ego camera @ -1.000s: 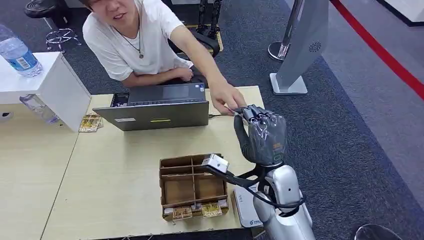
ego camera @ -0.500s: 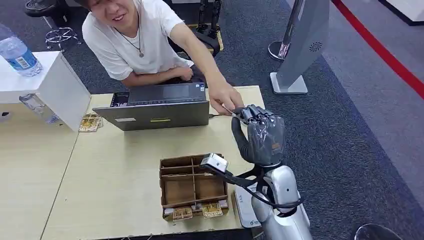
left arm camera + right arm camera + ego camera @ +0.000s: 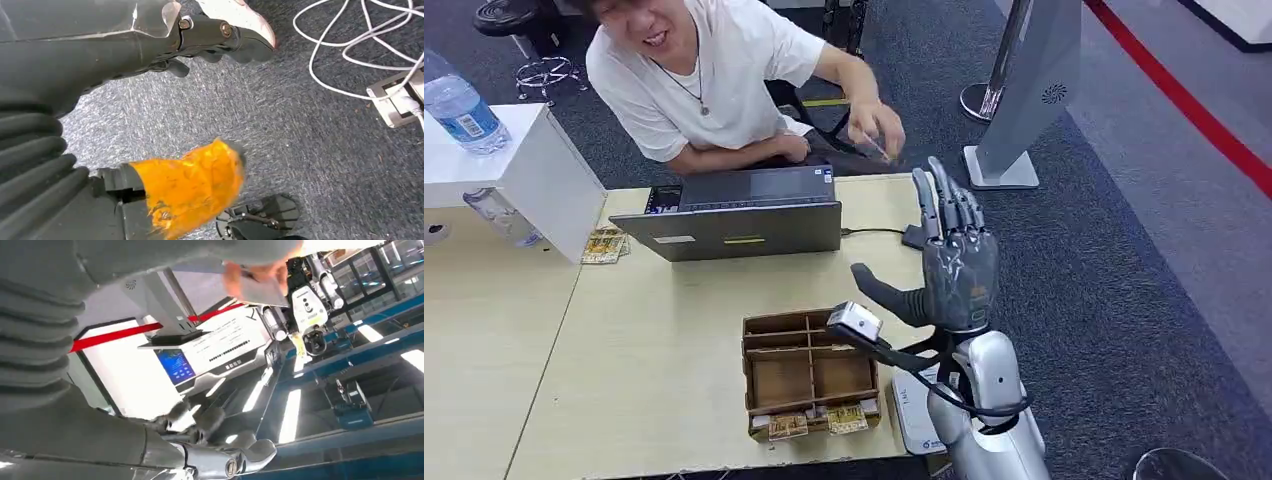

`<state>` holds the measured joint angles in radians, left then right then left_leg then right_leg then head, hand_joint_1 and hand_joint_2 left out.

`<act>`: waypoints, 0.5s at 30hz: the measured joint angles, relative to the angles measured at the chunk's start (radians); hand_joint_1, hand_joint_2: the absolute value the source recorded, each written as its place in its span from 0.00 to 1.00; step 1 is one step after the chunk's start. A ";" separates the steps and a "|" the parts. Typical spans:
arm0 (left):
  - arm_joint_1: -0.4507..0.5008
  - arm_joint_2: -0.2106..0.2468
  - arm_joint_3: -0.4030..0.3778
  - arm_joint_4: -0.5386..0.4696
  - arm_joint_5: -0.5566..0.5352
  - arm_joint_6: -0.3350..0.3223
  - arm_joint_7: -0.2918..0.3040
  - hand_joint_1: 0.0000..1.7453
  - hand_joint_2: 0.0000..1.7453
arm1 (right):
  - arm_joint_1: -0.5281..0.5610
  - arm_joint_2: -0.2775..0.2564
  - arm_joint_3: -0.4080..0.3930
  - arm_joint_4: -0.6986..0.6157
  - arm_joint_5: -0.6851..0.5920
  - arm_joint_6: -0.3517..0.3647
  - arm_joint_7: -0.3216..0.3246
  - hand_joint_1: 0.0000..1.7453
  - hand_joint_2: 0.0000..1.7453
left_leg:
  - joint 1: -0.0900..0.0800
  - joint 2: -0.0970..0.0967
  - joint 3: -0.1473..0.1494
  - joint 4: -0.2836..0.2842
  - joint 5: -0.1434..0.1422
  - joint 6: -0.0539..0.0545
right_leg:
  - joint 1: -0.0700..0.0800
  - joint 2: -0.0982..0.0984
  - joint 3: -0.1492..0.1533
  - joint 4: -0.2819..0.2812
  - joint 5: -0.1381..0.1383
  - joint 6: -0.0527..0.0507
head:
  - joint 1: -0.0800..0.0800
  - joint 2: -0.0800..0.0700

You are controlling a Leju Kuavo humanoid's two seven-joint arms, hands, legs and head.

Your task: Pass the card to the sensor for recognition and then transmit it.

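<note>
Handing over done: right hand (image 3: 954, 262) hanging above the worktop (image 3: 674, 340), fingers (image 3: 944, 205) spread and empty (card (image 3: 876, 148) pinched in the person's hand (image 3: 874, 125)).

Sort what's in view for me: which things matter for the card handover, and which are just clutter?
Job: card in the person's hand; right hand, fingers spread, holding nothing.

Clutter: laptop, cardboard tray, water bottle, white box.

Right of centre, the robot's dark grey right hand (image 3: 952, 270) is raised with fingers (image 3: 944, 200) spread above the pale wooden counter (image 3: 654, 350); a person's hand (image 3: 874, 128) pinches a thin card (image 3: 877, 150) above it.
</note>
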<state>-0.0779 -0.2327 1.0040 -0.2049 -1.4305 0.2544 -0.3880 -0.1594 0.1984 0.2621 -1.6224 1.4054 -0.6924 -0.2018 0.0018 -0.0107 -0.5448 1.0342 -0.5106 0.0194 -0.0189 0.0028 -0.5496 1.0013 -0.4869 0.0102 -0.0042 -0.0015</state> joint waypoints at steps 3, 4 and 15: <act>-0.001 0.000 0.000 0.000 -0.005 0.000 0.004 0.00 0.00 | 0.001 0.000 0.000 -0.008 0.005 0.000 0.002 0.00 0.00 | 0.000 0.000 0.000 0.000 0.000 0.000 | 0.000 0.000 0.000 0.000 0.000 0.000 | 0.000 0.000; -0.001 0.000 0.000 0.000 -0.005 0.000 0.007 0.00 0.00 | 0.001 0.000 0.000 -0.013 0.006 0.000 0.001 0.00 0.00 | 0.000 0.000 0.000 0.000 0.000 0.000 | 0.000 0.000 0.000 0.000 0.000 0.000 | 0.000 0.000; 0.000 -0.002 0.000 0.000 -0.011 -0.003 0.032 0.00 0.00 | 0.022 0.003 -0.006 -0.068 -0.018 0.000 -0.042 0.00 0.00 | 0.000 0.000 0.000 0.000 0.000 0.000 | 0.000 0.000 0.000 0.000 0.000 0.000 | 0.000 0.000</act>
<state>-0.0779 -0.2346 1.0040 -0.2049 -1.4420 0.2518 -0.3563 -0.1376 0.2014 0.2556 -1.6907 1.3878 -0.6924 -0.2442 0.0017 -0.0107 -0.5448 1.0342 -0.5106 0.0194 -0.0190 0.0028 -0.5495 1.0013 -0.4869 0.0102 -0.0042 -0.0015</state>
